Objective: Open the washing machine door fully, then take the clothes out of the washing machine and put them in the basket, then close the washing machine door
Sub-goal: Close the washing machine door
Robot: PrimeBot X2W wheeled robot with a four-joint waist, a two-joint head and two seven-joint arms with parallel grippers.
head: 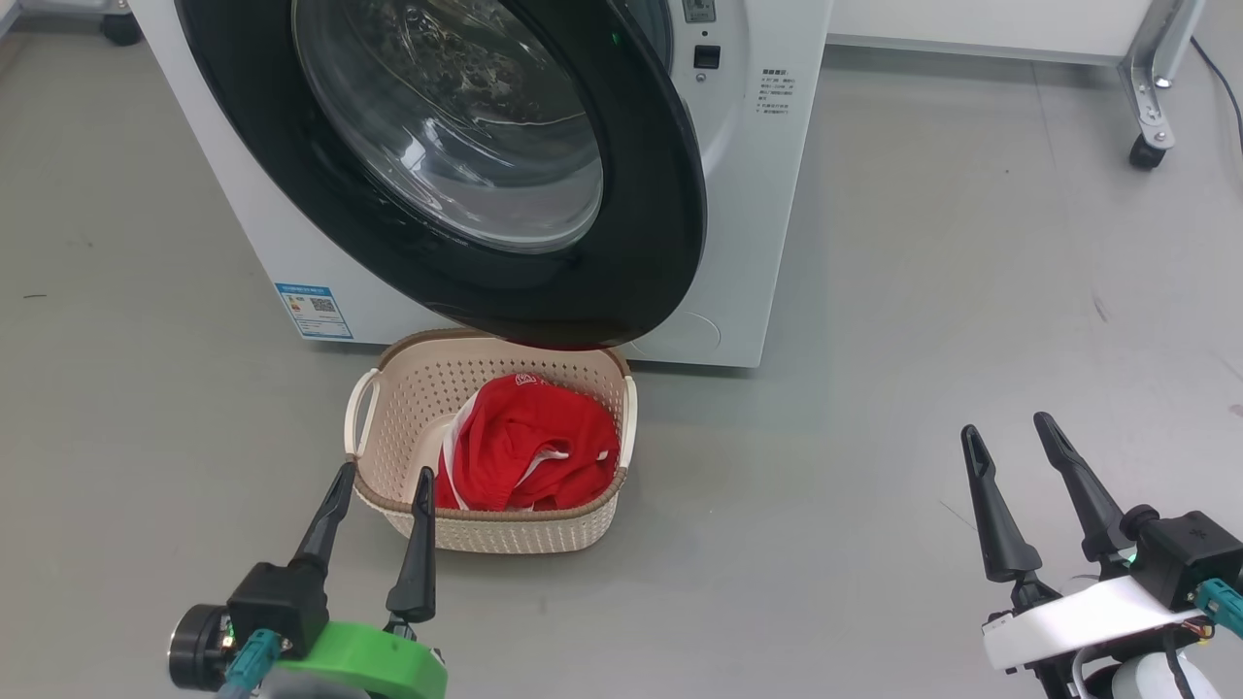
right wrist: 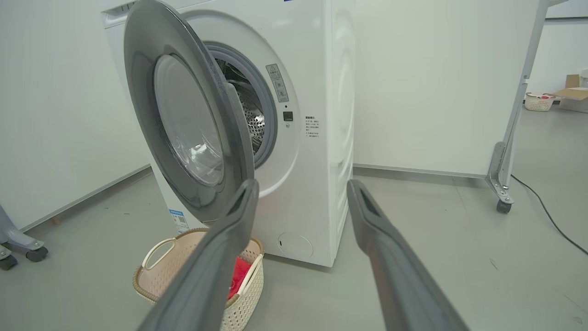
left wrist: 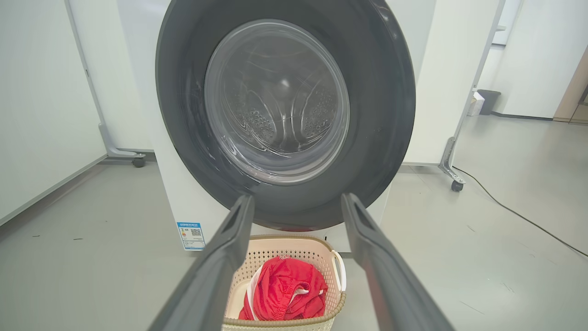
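The washing machine door [head: 456, 146], a wide glossy black ring around a clear domed glass bowl, stands partly open, hinged at the left with its free right edge swung out toward the near side, its lower edge hanging over the far rim of the basket [head: 505, 529]. Behind it is the washing machine [head: 767, 194], a boxy white cabinet with a grey gasket and a perforated steel drum [right wrist: 250, 115], a small blue label [head: 314, 311] low on the left and a round cap [right wrist: 295, 245] low on the right. The basket – cream plastic, perforated walls, brown woven-look rim, a loop handle at each end – sits on the smooth grey floor [head: 874, 388] just before the machine, its long axis running left to right. The clothes [head: 529, 447], soft red fabric with white trim, lie bunched in its right half. The left gripper [head: 386, 470] hovers at the basket's near left corner, jaws apart and empty; the right gripper [head: 1005, 424] hangs well to the right over bare floor, jaws apart too. White panels [right wrist: 436, 92] on castered metal feet stand behind.
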